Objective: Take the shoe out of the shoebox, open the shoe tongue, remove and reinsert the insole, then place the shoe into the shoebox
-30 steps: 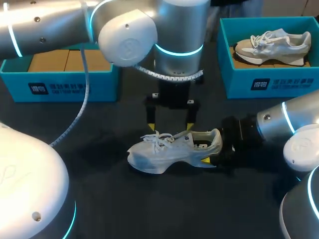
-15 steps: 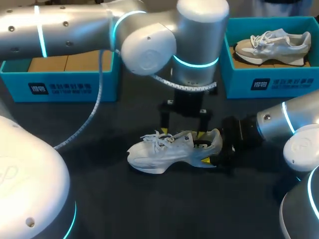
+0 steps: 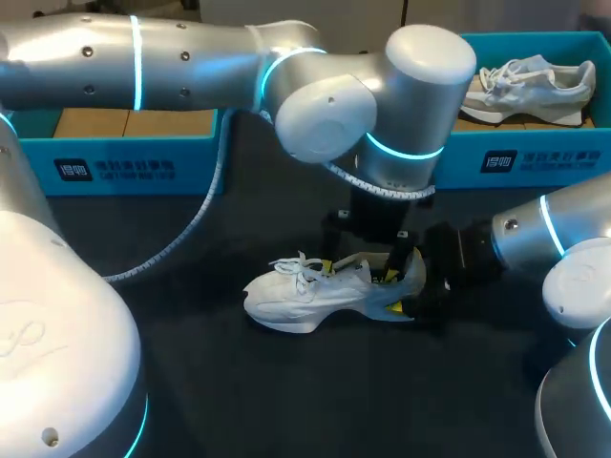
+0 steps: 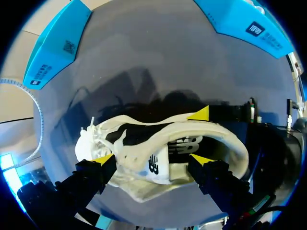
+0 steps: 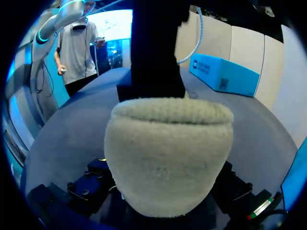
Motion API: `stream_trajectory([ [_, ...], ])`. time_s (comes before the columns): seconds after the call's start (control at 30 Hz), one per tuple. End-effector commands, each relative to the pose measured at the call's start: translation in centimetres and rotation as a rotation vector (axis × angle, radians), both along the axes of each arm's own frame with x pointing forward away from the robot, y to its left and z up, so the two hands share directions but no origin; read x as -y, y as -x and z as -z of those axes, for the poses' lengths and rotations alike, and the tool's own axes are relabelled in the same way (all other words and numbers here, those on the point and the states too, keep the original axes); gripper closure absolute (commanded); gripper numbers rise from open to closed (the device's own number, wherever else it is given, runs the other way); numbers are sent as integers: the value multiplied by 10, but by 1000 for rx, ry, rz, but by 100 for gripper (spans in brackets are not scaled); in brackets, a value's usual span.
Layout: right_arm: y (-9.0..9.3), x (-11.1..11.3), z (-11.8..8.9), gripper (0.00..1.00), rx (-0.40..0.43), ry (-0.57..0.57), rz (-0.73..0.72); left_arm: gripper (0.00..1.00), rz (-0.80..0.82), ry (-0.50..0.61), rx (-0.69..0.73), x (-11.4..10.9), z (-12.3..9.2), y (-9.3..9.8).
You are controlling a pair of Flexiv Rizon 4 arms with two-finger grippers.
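Spanning every view, the dark bench carries two blue shoeboxes along its far edge. The left arm is the biggest thing over it. A second ago its wrist stood behind the shoe, toward the far edge. It has since swung across toward the right side and dropped, so it now sits directly over the shoe. The right arm comes in low from the right edge and has not shifted.

The shoebox at the far left corner shows only brown card inside. The other shoebox, at the far right corner, holds a second shoe.

The shoe itself is out of its box and lies near the middle of the bench, toe toward the left edge and heel toward the right. It has kept its place while the left arm moved.

The right claw pinches the heel, one yellow tip on each side of it. The left claw is spread wide and grips nothing. Its tips hang just over the shoe's mouth, one by the laces and one nearer the heel.

I judge the take-out step finished and the tongue or insole work about to start, with the heel braced for it. A pale printed layer shows inside the mouth, possibly the insole, though I cannot be sure from here.
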State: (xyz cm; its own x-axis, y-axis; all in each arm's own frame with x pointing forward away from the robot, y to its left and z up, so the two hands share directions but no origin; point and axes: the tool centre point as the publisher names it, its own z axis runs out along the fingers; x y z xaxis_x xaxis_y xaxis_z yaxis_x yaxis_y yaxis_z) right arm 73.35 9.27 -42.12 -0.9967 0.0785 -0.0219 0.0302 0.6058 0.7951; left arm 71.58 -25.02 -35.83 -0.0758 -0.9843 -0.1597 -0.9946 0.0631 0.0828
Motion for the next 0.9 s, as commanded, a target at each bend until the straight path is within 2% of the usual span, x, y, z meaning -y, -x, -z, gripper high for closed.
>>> stream_trajectory([
  [0.03,1,-6,4,100,1,5,3,0,-15,-2,-17,-2,7,-2],
  [0.33,1,-6,4,100,1,5,3,0,-31,-61,-6,-21,14,-1],
  [0.67,1,-6,4,100,1,5,3,0,-83,-95,15,-47,1,-3],
  [0.7,1,-6,4,100,1,5,3,4,-95,-92,6,-49,-1,-3],
  [0.73,1,-6,4,100,1,5,3,4,-95,-92,6,-49,-1,-3],
  [0.77,1,-6,4,100,1,5,3,53,-101,-76,-15,-52,-7,-2],
  [0.83,1,-6,4,100,1,5,3,65,-94,-78,-22,-53,-10,0],
  [0.9,1,-6,4,100,1,5,3,71,-73,-68,-56,-55,-15,3],
])
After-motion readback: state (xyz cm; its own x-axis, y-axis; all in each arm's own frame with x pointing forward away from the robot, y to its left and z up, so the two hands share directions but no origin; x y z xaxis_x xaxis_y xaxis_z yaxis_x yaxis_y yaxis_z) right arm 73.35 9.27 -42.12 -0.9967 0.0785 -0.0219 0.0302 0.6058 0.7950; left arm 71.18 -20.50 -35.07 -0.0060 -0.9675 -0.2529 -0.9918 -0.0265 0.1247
